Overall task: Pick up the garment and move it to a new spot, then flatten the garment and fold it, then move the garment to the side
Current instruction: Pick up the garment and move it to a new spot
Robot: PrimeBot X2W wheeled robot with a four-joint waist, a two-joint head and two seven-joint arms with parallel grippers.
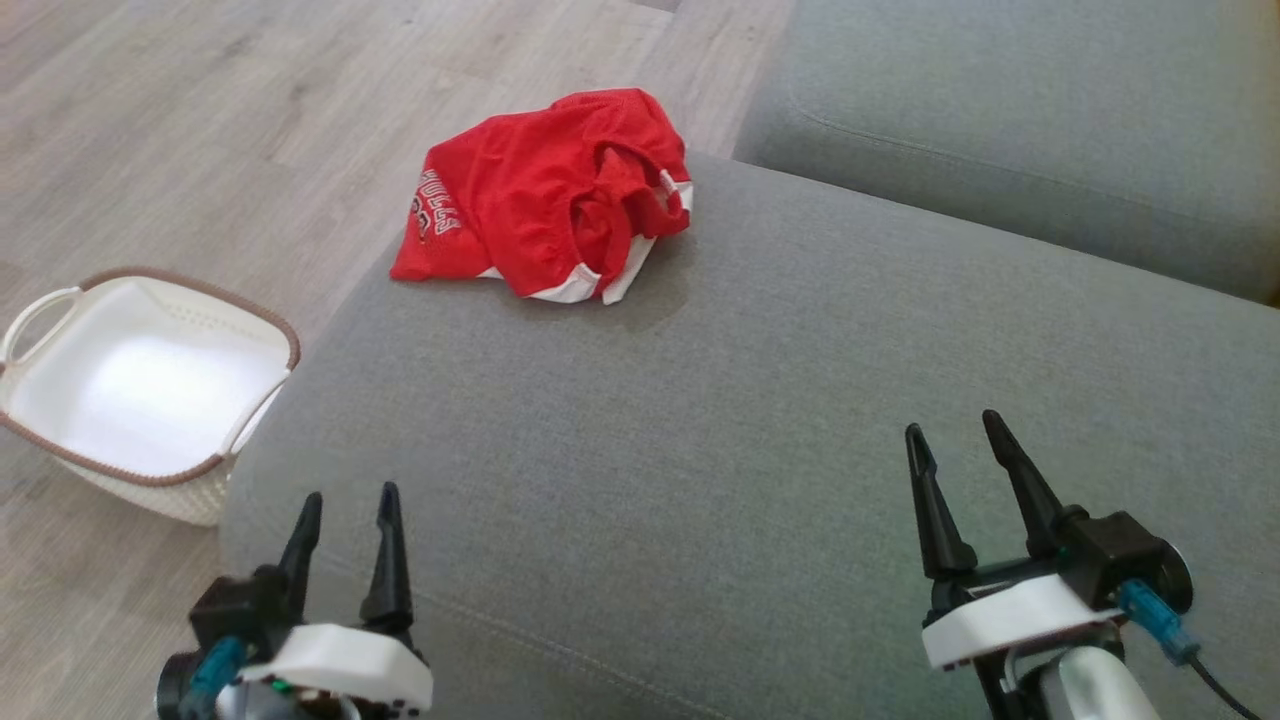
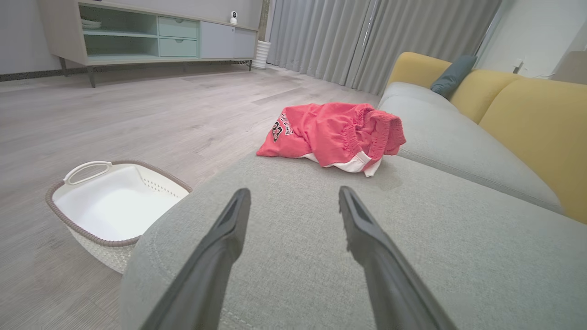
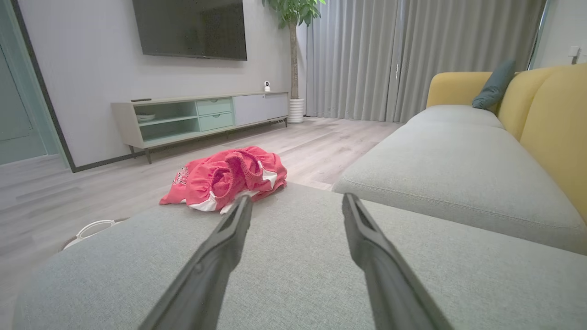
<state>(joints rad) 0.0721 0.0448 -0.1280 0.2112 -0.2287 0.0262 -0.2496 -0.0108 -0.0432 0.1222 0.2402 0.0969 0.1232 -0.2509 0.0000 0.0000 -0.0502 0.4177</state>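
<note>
The garment (image 1: 545,195) is a pair of red shorts with white trim and lettering, lying crumpled at the far left corner of the grey sofa seat (image 1: 700,430). It also appears in the left wrist view as the garment (image 2: 332,135) and in the right wrist view as the garment (image 3: 227,178). My left gripper (image 1: 348,500) hovers open over the seat's near left edge, well short of the shorts. Over the near right part of the seat, my right gripper (image 1: 958,425) is open too. Nothing lies between either pair of fingers.
A white laundry basket (image 1: 40,415) with a brown rim stands on the wood floor left of the sofa. A second grey seat cushion (image 1: 1020,120) lies beyond, with yellow backrests (image 2: 532,119) and a dark pillow (image 3: 495,85). A low cabinet (image 3: 202,114) stands against the far wall.
</note>
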